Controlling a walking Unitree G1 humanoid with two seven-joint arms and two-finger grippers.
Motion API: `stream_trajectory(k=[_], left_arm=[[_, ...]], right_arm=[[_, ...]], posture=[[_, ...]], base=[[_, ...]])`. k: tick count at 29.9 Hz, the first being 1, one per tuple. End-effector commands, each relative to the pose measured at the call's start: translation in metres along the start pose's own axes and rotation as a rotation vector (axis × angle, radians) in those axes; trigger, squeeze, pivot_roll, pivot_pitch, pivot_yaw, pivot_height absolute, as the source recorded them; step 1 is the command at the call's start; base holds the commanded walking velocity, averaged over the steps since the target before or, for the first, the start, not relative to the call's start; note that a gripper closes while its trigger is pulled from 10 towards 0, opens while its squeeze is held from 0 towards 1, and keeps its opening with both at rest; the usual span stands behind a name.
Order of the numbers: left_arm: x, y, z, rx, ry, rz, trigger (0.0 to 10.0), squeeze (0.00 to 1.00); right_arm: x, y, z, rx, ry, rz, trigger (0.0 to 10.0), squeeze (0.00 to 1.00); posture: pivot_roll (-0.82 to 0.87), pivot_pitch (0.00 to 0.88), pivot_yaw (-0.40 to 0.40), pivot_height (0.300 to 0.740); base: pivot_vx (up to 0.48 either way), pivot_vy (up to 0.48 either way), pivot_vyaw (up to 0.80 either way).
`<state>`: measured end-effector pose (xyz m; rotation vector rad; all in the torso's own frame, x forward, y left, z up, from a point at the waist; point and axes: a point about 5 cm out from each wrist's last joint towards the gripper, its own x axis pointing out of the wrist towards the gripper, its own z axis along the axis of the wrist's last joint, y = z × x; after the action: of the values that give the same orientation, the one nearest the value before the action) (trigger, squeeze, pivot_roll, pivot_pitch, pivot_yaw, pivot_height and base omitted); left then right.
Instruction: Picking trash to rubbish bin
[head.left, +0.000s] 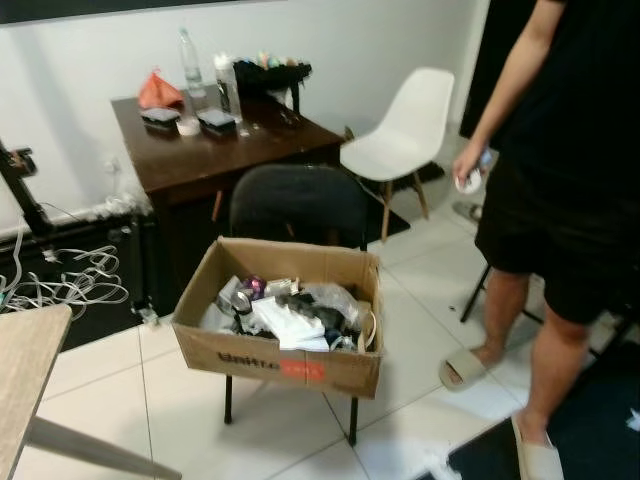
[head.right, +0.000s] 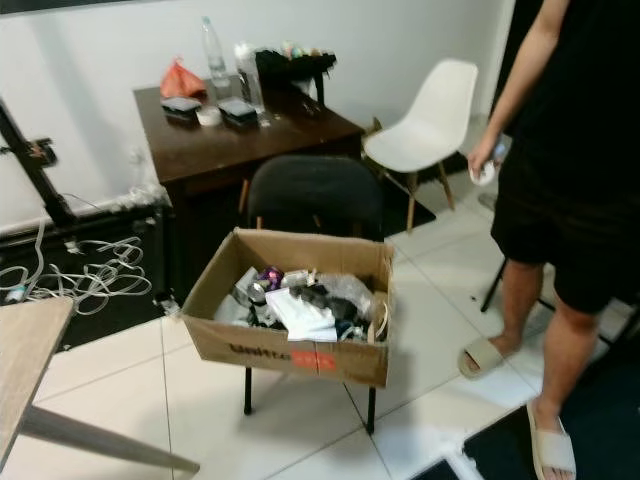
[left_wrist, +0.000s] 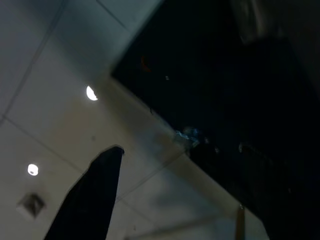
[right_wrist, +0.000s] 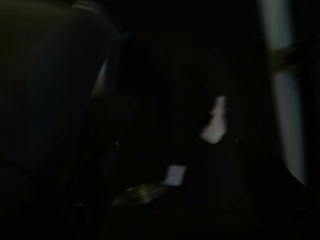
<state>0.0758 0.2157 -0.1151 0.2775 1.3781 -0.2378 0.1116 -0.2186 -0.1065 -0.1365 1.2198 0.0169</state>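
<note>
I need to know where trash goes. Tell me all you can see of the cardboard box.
The box is brown cardboard, open at the top, with dark print and a red patch on its front. It sits on the seat of a black chair, tilted slightly, overhanging the seat's front. It is filled with mixed trash: white paper, clear plastic, dark items. A person stands to its right, not touching it.

Brown cardboard boxes of trash (head.left: 290, 362): I count one
Chairs: two, black (head.left: 298, 205), white plastic (head.left: 405, 130)
Clear bottles (head.left: 191, 62): I see two

Cardboard box (head.left: 290, 365) front: dark print reading roughly "Unitree", blurred; red label beside it, unreadable.
</note>
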Motion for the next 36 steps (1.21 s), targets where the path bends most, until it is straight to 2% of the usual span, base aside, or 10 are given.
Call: stream_trajectory(k=[1, 5, 25, 32, 36], left_arm=[[0.0, 0.0, -0.006, -0.01, 0.017, 0.008, 10.0, 0.0], [0.0, 0.0, -0.006, -0.017, 0.014, 0.015, 10.0, 0.0], [0.0, 0.001, -0.002, -0.025, 0.005, 0.009, 10.0, 0.0], [0.001, -0.008, -0.009, -0.051, 0.019, -0.009, 10.0, 0.0], [0.002, -0.014, -0.008, -0.021, 0.039, -0.028, 10.0, 0.0]], right_arm=[[0.0, 0.008, -0.012, 0.006, 0.026, 0.026, 10.0, 0.0], [0.0, 0.008, -0.011, 0.004, 0.023, 0.046, 10.0, 0.0], [-0.001, 0.005, -0.014, -0.104, 0.033, 0.055, 10.0, 0.0], [-0.004, -0.007, -0.019, -0.132, 0.054, 0.024, 10.0, 0.0], [-0.005, -0.021, -0.017, -0.076, 0.042, -0.023, 10.0, 0.0]], posture=[[-0.09, 0.086, 0.048, 0.74], [-0.09, 0.079, 0.043, 0.74], [-0.09, 0.102, 0.031, 0.74], [-0.09, 0.114, 0.033, 0.74], [-0.14, 0.079, 0.038, 0.74]], base=[[0.0, 0.0, 0.0], [0.0, 0.0, 0.0], [0.0, 0.0, 0.76], [0.0, 0.0, 0.74], [0.0, 0.0, 0.74]])
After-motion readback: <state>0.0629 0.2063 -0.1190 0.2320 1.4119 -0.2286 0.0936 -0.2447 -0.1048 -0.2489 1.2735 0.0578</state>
